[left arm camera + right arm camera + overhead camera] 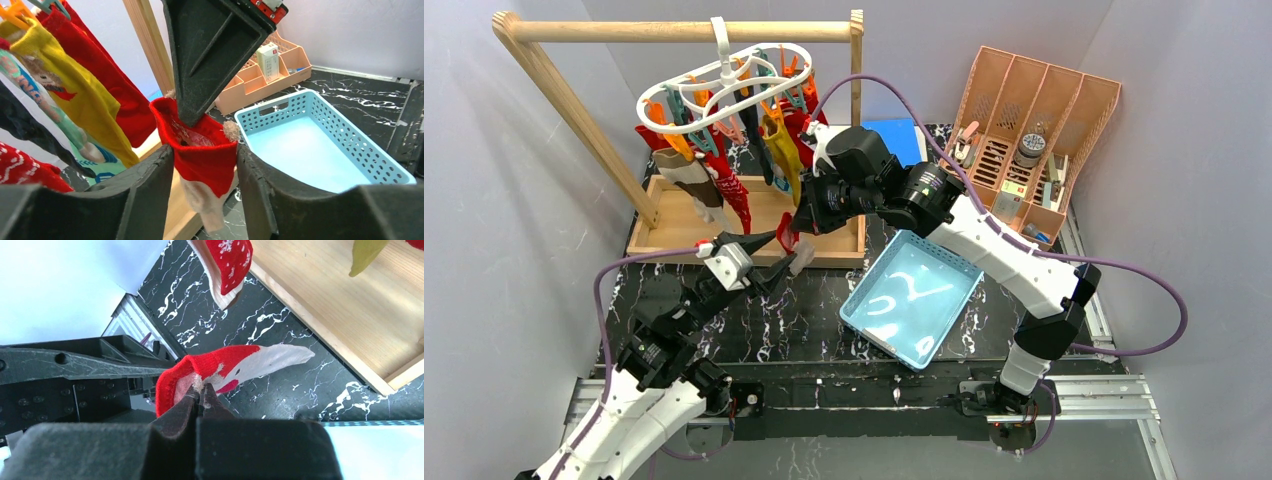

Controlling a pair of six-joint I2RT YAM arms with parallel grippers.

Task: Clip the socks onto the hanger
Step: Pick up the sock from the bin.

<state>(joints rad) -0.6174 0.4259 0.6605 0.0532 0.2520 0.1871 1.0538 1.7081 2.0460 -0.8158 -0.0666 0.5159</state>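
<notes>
A red sock with a beige toe [210,165] hangs in the air in front of the wooden base. My right gripper [201,389] is shut on its cuff from above, seen over the table as the dark gripper [809,215]. My left gripper [205,157] comes in from below, and its two fingers are closing on the cuff from either side. The white ring hanger [724,85] hangs from the wooden rail, with several socks [724,175] clipped on it in red, mustard, navy and teal. The held sock [786,238] is below and to the right of them.
A wooden rail frame [674,30] stands on a wooden tray base [674,240]. A light blue perforated basket [911,297] lies to the right of the grippers. An orange desk organizer [1034,130] stands at the back right. Hanging socks [80,100] crowd the left gripper's left side.
</notes>
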